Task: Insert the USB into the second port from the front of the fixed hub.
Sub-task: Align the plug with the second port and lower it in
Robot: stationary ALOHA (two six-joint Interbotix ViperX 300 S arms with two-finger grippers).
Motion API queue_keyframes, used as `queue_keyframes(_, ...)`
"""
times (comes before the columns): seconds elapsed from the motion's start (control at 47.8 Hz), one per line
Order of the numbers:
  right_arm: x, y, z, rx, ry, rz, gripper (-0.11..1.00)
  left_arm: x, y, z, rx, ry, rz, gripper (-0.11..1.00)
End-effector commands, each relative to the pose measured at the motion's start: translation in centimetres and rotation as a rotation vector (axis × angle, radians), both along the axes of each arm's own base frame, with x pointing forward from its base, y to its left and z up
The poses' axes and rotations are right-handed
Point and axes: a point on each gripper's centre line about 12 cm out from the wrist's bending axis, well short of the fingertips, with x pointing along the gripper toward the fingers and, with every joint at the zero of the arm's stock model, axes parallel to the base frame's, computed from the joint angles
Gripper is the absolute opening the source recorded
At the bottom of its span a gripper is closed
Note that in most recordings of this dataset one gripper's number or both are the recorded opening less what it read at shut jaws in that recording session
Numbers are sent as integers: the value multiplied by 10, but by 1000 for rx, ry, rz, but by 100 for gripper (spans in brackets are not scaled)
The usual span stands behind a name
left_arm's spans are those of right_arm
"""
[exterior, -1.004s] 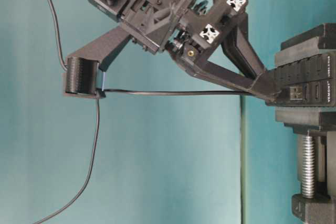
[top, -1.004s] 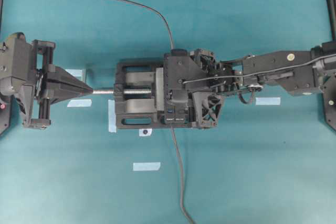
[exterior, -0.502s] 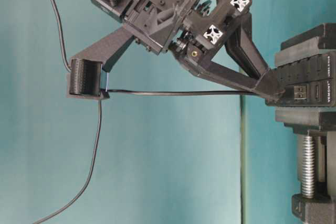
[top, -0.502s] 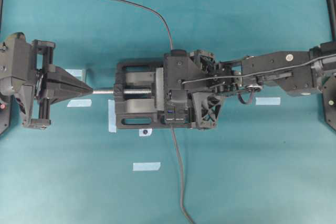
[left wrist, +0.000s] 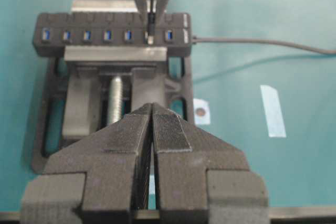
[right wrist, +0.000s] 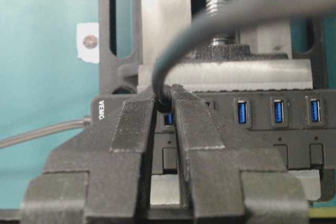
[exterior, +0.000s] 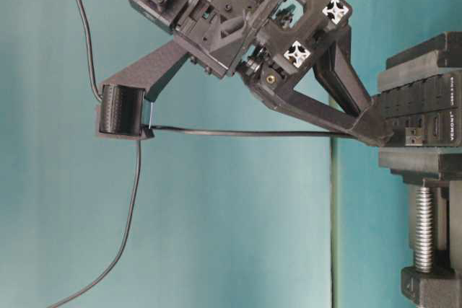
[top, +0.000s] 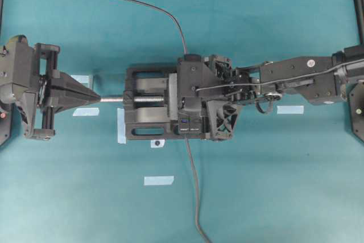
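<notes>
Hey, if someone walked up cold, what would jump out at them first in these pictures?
The right hand, pinching the USB at a blue port near the cable end of the fixed hub. The hub sits clamped in a black vise mid-table. The left hand waits shut, facing the vise's silver screw.

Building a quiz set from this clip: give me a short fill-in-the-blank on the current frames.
1. The right gripper is shut on the ____ of the USB.
2. The fixed hub is clamped in a black ____.
3. The left gripper is shut and holds ____.
4. The hub's ports are coloured ____.

Missing words: plug; vise; nothing; blue
</notes>
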Motion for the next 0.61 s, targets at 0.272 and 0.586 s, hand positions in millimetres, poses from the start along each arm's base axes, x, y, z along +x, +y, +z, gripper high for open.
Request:
queue_keyframes(0.272,-4,-4,12,0,25,-13,6,2,0,5,0,-20,2,0)
queue_keyframes(0.586,-3,-5,14,-2,26,-13,6,1,0,3,0,-17,2,0)
